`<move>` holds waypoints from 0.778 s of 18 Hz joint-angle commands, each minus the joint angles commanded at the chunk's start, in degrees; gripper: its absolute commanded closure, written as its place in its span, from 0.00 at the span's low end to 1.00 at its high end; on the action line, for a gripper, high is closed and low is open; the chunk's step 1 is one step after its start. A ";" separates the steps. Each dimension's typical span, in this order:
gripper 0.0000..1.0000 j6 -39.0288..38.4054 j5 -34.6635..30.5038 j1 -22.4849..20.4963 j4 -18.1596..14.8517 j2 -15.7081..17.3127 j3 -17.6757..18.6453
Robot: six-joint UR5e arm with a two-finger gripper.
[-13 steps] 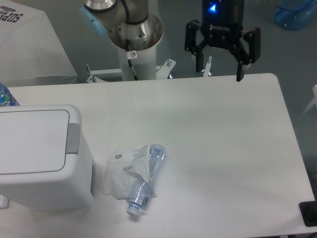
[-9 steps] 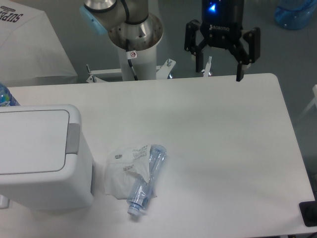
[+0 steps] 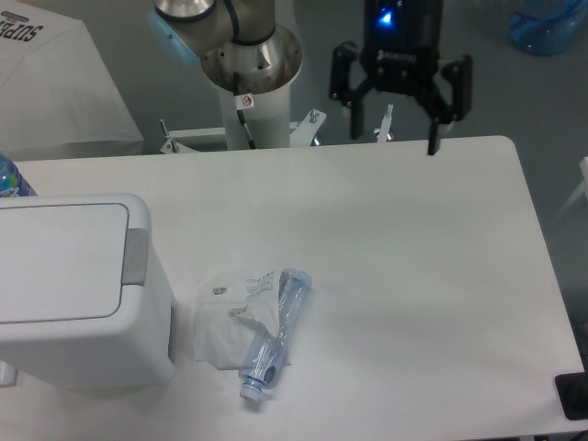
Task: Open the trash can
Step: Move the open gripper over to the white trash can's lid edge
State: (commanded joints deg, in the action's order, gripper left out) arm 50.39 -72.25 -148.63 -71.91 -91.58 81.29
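The trash can [image 3: 73, 294] is a large boxy white bin at the left front of the table. Its flat lid is shut, with a grey push-button tab [image 3: 136, 256] on its right edge. My gripper [image 3: 395, 138] hangs above the table's far edge, right of centre, far from the bin. Its black fingers [image 3: 432, 138] are spread wide and hold nothing.
A clear plastic bottle [image 3: 273, 334] lies on a crumpled white paper wrapper [image 3: 230, 322] just right of the bin. The robot's base column [image 3: 248, 83] stands behind the white table [image 3: 413, 276]. A blue bottle [image 3: 11, 179] peeks in at the left edge.
My gripper has shifted slightly to the left. The trash can, bottle and wrapper have not moved.
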 joint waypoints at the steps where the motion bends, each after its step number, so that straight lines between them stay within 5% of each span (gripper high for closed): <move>1: 0.00 -2.20 0.61 0.52 1.32 0.09 0.79; 8: 0.00 -18.91 1.23 7.64 5.90 0.09 6.15; 14: 0.00 -33.05 7.99 9.32 6.43 -1.05 6.77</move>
State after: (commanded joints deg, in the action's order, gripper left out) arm 17.33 -64.26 -139.31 -65.48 -92.63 88.07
